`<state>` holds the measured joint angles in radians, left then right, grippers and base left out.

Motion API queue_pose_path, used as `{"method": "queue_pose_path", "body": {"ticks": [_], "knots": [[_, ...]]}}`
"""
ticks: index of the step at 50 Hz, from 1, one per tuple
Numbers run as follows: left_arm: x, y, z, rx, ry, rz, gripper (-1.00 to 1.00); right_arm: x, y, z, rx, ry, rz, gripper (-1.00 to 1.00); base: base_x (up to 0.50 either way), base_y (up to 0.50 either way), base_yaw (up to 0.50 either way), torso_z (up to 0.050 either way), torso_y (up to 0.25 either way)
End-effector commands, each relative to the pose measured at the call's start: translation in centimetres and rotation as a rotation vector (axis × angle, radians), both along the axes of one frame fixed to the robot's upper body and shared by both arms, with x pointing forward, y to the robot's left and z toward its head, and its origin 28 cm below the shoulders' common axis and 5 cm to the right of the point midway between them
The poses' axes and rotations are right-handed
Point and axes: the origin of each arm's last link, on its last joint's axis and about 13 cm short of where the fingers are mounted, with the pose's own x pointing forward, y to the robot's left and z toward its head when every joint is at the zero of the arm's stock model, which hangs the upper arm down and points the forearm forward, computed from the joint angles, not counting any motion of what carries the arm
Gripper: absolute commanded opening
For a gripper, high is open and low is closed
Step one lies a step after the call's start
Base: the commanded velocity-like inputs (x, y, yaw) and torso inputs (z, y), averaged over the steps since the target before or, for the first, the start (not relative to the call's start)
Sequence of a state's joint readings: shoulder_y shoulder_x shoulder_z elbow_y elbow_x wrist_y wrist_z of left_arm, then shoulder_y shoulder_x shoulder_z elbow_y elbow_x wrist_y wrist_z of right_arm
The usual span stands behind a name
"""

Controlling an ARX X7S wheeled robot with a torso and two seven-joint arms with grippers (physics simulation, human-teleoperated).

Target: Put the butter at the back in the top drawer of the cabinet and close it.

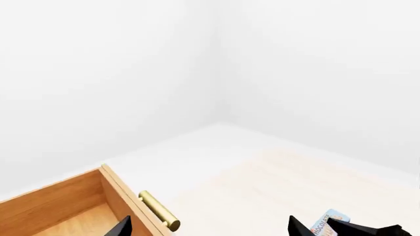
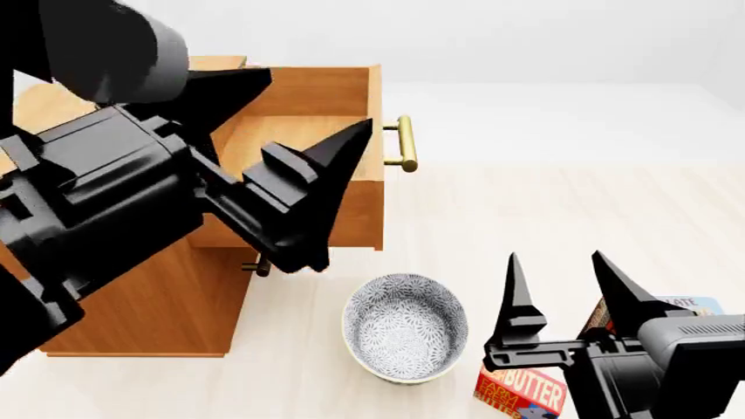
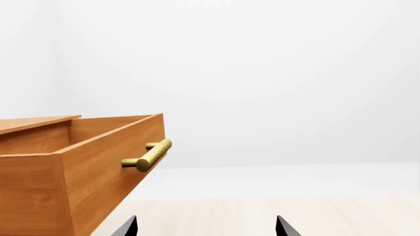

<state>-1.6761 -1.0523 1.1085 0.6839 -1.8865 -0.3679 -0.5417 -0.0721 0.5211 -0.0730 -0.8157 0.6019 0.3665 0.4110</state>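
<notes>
a patterned grey-and-white bowl [image 2: 406, 326] is sitting on the pale floor [image 2: 559, 209], near the front. a blue-topped pudding box [image 2: 686, 305] is lying further right, its lettered edge [image 1: 326, 224] showing.

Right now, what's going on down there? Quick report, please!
Both pincers, left and right, open, empty. Red-and-yellow butter box on floor beneath right pincer. Top wooden drawer open. Patterned grey bowl between.

Overhead head view; wrist views beside top drawer [image 3: 98, 162]
</notes>
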Motion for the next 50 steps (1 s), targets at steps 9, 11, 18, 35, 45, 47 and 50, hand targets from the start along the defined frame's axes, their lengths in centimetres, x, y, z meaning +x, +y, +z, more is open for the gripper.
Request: {"method": "queue_pose_path", "body": {"ticks": [9, 11, 18, 35, 45, 47, 50], "knots": [[-1.0, 2.9, -4.4, -0.027, -0.065, -0.009, 1.00, 0.2, 0.0, 0.0, -0.008, -0.001, -0.021, 1.00, 0.00, 0.00, 0.00, 0.000, 0.000], [-0.9, 3.2, -4.9, -0.036, -0.064, -0.006, 1.00, 0.2, 0.0, 0.0, -0.010, 0.000, -0.025, 1.00, 0.00, 0.00, 0.00, 0.000, 0.000], [-1.2, 3.7, -5.7, -0.051, -0.071, -0.007, 1.00, 0.2, -0.2, 0.1, -0.013, -0.006, -0.045, 1.00, 0.00, 0.00, 0.00, 0.000, 0.000], [-2.3, 4.0, -6.8, -0.076, -0.103, -0.039, 1.00, 0.2, -1.6, 1.2, -0.099, -0.003, -0.110, 1.00, 0.00, 0.00, 0.00, 0.000, 0.000], [-2.2, 4.1, -7.3, -0.081, -0.092, -0.050, 1.00, 0.2, -3.0, 2.9, -0.171, 0.031, -0.102, 1.00, 0.00, 0.00, 0.00, 0.000, 0.000], [-2.1, 4.1, -7.4, -0.082, -0.091, -0.051, 1.00, 0.3, -3.3, 3.1, -0.190, 0.047, -0.100, 1.00, 0.00, 0.00, 0.00, 0.000, 0.000], [-2.1, 4.1, -7.4, -0.084, -0.089, -0.049, 1.00, 0.4, -3.7, 3.4, -0.223, 0.081, -0.077, 1.00, 0.00, 0.00, 0.00, 0.000, 0.000]]}}
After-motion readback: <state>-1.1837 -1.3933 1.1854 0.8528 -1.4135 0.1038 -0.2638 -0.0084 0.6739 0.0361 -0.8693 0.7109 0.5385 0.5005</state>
